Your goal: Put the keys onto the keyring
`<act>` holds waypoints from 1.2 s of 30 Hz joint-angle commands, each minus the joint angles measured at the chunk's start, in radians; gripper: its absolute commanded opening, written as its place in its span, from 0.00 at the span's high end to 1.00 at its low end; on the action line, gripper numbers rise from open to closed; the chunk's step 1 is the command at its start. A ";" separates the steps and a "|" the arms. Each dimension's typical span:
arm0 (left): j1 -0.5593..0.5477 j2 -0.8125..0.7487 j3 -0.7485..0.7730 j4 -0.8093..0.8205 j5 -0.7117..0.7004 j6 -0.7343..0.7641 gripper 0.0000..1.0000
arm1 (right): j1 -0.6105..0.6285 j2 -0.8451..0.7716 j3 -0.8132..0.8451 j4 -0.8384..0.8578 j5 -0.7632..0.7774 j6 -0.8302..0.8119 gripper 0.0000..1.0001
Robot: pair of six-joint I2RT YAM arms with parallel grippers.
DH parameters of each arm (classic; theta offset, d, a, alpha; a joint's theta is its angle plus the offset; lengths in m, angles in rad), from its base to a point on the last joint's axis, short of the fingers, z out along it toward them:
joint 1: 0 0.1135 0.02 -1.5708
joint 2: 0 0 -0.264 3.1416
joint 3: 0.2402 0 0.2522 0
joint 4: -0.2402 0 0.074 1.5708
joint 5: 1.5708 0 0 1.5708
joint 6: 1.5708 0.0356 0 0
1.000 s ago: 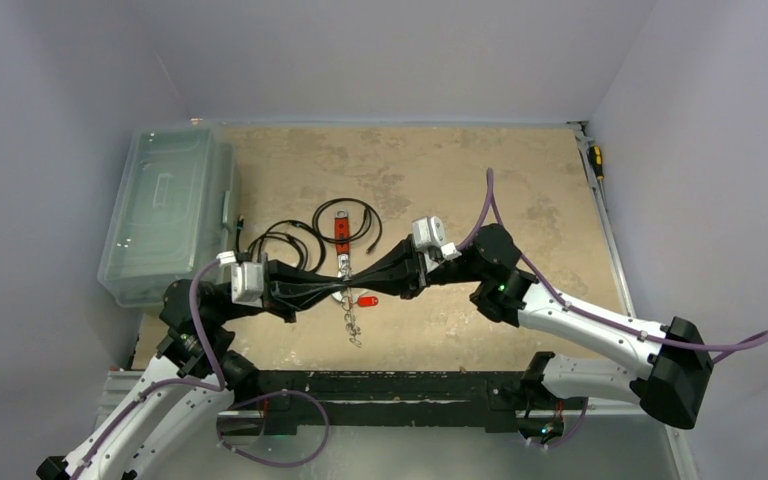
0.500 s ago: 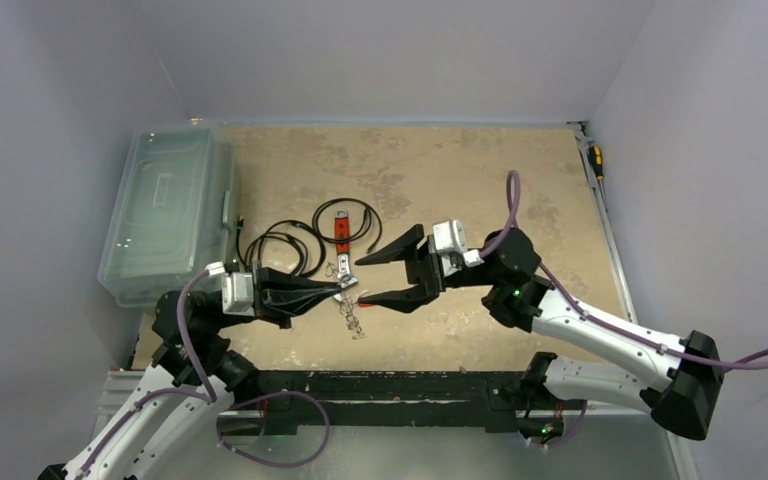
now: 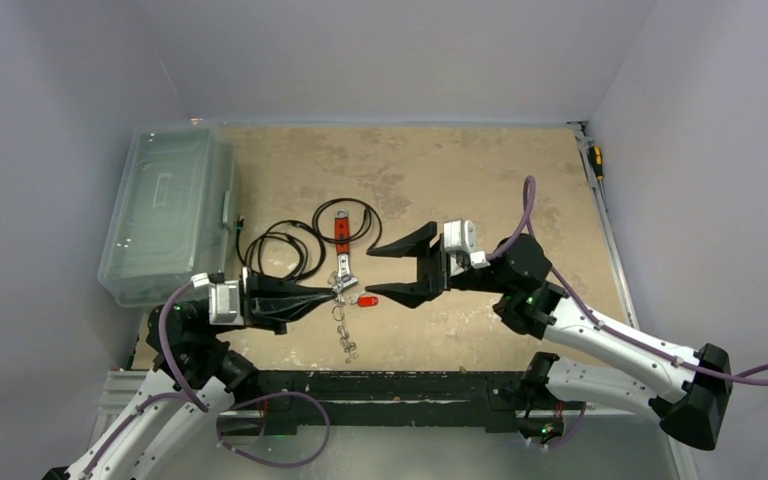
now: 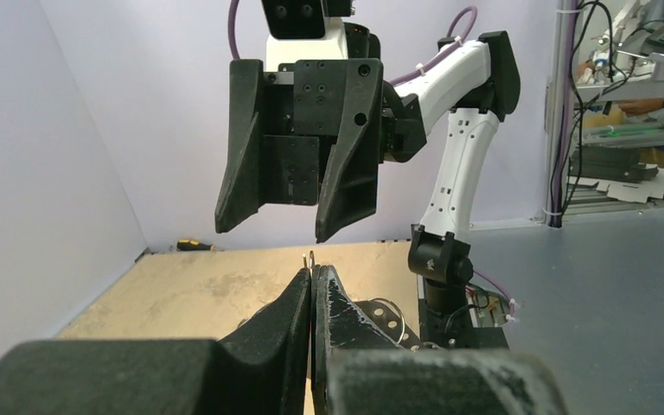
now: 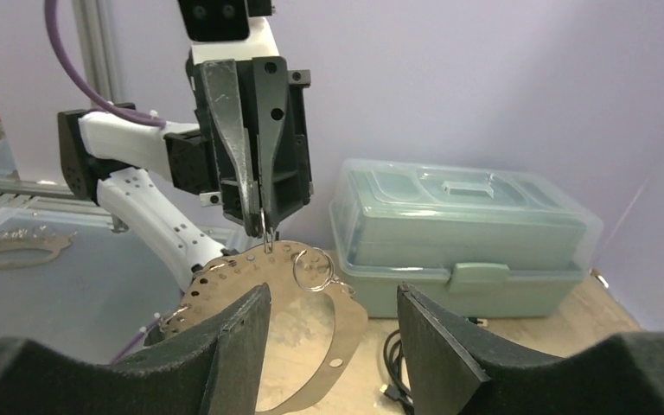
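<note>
Left gripper jaws clamped together on keyring wire. Right gripper just right of keyring, jaws apart, nothing between. Keys just right of keyring.

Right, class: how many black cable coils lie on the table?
2. One coil lies beside the plastic box; the other coil lies right of it. None looks hidden.
</note>
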 commanded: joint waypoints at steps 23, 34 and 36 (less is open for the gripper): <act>0.032 0.005 0.084 -0.265 -0.352 0.159 1.00 | 0.003 0.153 0.063 0.063 0.094 0.076 0.50; 0.032 -0.022 0.075 -0.275 -0.301 0.187 1.00 | 0.003 0.084 0.056 -0.107 0.277 0.017 0.49; 0.032 -0.018 0.064 -0.246 -0.261 0.176 1.00 | 0.003 0.068 0.047 -0.118 0.263 0.002 0.48</act>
